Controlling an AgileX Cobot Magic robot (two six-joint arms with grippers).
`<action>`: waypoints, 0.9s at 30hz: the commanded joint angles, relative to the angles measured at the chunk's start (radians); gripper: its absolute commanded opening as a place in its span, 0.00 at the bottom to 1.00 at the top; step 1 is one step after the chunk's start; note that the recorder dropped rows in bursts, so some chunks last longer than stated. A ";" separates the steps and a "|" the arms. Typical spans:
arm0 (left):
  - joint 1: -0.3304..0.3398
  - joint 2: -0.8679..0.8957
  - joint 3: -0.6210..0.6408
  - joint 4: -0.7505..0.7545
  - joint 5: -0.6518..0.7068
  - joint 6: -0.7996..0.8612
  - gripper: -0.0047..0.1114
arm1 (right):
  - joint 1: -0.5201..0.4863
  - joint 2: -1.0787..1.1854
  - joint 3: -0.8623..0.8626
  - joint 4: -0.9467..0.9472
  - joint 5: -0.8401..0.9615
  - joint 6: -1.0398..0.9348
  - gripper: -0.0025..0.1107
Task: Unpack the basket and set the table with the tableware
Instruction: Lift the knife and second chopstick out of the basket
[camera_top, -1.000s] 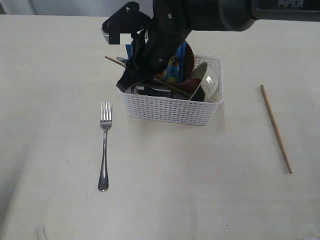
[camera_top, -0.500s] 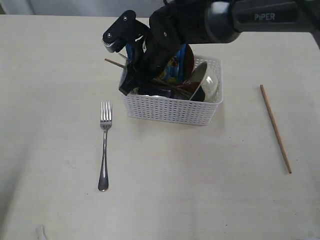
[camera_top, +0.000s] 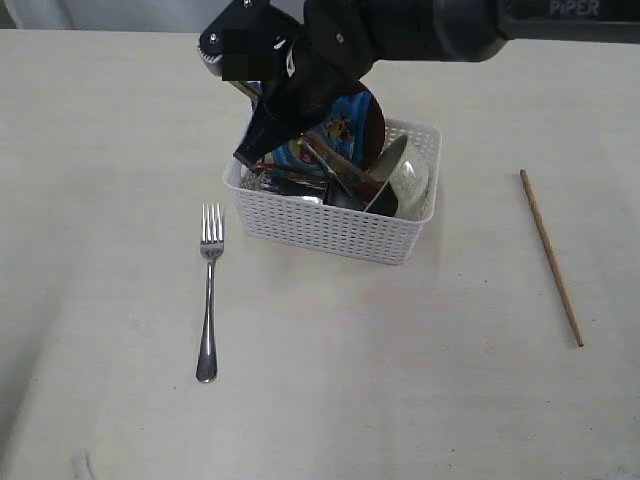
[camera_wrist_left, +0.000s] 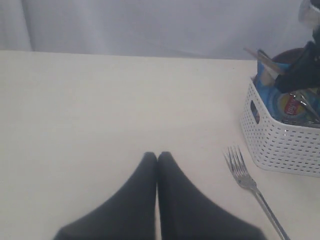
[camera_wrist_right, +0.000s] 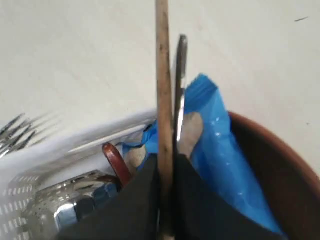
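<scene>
The right tool (camera_wrist_right: 165, 172) now clamps the chopstick (camera_wrist_right: 161, 90) it earlier only straddled. The basket (camera_top: 330, 228) has slid closer to the fork (camera_top: 209, 290) and turned slightly.

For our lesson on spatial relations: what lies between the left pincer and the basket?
The steel fork lies between the shut left pincer and the white basket, apart from both. The left wrist view shows this.
</scene>
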 joint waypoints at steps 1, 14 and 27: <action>0.001 -0.005 0.004 0.000 -0.002 0.002 0.04 | 0.002 -0.070 -0.006 0.012 0.017 0.008 0.02; 0.001 -0.005 0.004 0.000 -0.002 0.002 0.04 | 0.002 -0.197 -0.006 0.014 0.041 0.030 0.02; 0.001 -0.005 0.004 0.000 -0.002 0.002 0.04 | 0.000 -0.286 -0.007 0.011 0.036 0.041 0.02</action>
